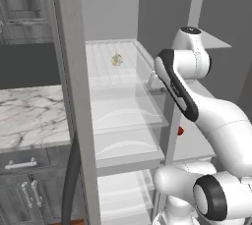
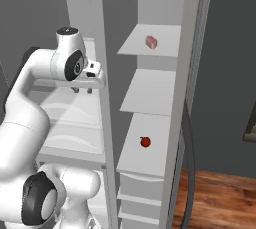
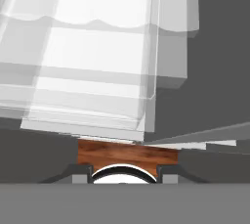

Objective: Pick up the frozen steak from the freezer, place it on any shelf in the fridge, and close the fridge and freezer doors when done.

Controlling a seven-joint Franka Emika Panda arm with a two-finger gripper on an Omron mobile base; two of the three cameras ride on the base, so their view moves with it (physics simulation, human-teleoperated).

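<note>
The steak [image 2: 151,42] is a small pinkish-red block lying on the top shelf of the narrow right-hand compartment. My gripper [image 2: 82,91] is in front of the wide left-hand compartment, pointing down over the floor outside the shelves, well left of the steak and a little lower. In the hand view the gripper [image 3: 124,169] has its fingertips [image 3: 83,170] apart, and only floor and my own round base show between them. Both doors stand open: the left door [image 1: 71,96] and the right door [image 2: 196,73] are seen edge-on.
A small greenish item [image 1: 116,60] sits on the upper glass shelf of the left compartment. A red round fruit [image 2: 145,142] lies on a lower shelf on the right. The divider post [image 2: 102,98] stands between the compartments. A marble counter [image 1: 29,116] lies left of the fridge.
</note>
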